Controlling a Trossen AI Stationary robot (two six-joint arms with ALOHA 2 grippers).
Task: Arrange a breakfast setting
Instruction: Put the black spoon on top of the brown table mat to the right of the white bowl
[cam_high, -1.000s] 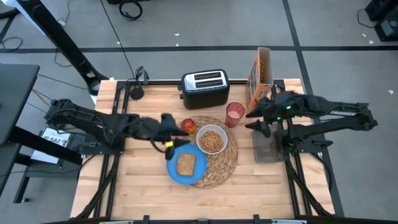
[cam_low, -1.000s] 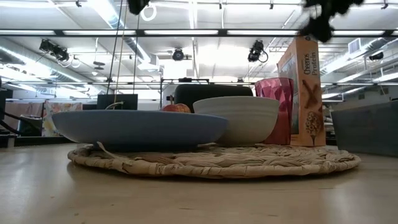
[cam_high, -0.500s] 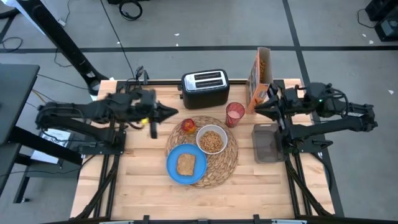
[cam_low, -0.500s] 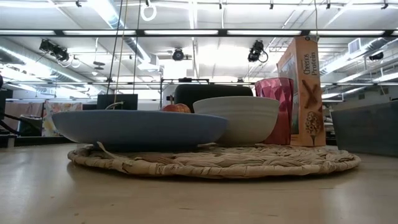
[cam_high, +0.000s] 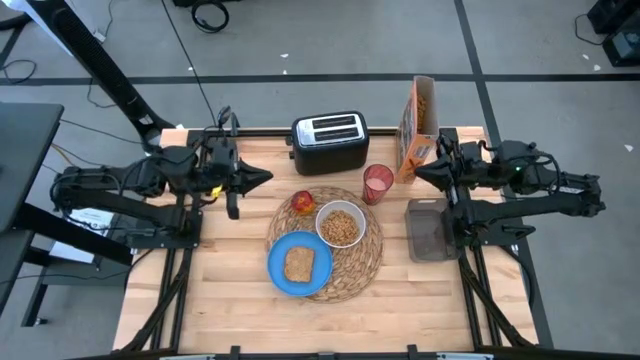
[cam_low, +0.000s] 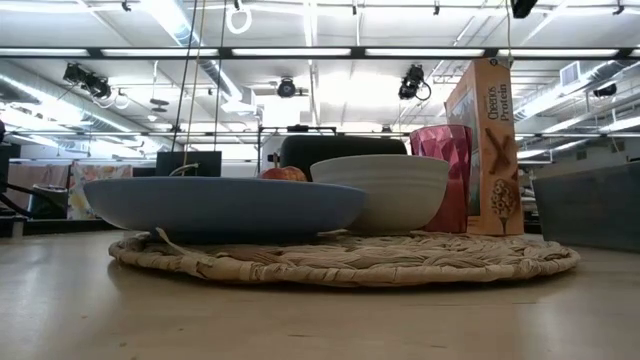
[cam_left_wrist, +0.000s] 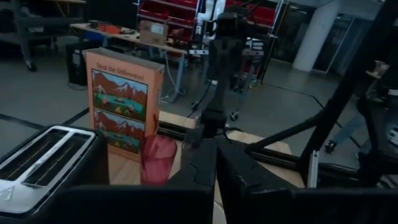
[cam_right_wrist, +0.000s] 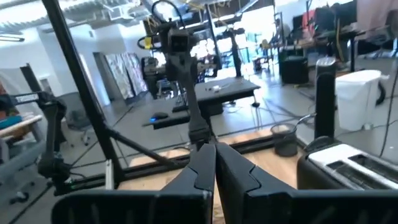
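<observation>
The breakfast setting lies in the table's middle. A round woven placemat (cam_high: 370, 255) bears a blue plate (cam_high: 278, 272) with a toast slice (cam_high: 298, 264). It also bears a white bowl (cam_high: 321, 222) of cereal and a small red fruit (cam_high: 302, 201). A pink cup (cam_high: 378, 183) stands at the mat's far edge. My left gripper (cam_high: 268, 176) hovers level to the left of the mat, shut and holding nothing. To the right of the cup, my right gripper (cam_high: 418, 172) is also level, shut and holding nothing. The wrist views show the fingers closed together on the left gripper (cam_left_wrist: 216, 142) and on the right gripper (cam_right_wrist: 216, 146).
A black toaster (cam_high: 329, 141) stands at the far edge, with an upright cereal box (cam_high: 420, 125) to its right. A dark rectangular tray (cam_high: 428, 230) lies on the right, below my right arm. Bare wood shows along the near edge and on the left.
My left gripper has drawn back from over the blue plate toward the table's left and far side, rising and coming level. My right gripper has pulled up and back toward the far right, tipping from a downward slant to level. The setting has not moved.
</observation>
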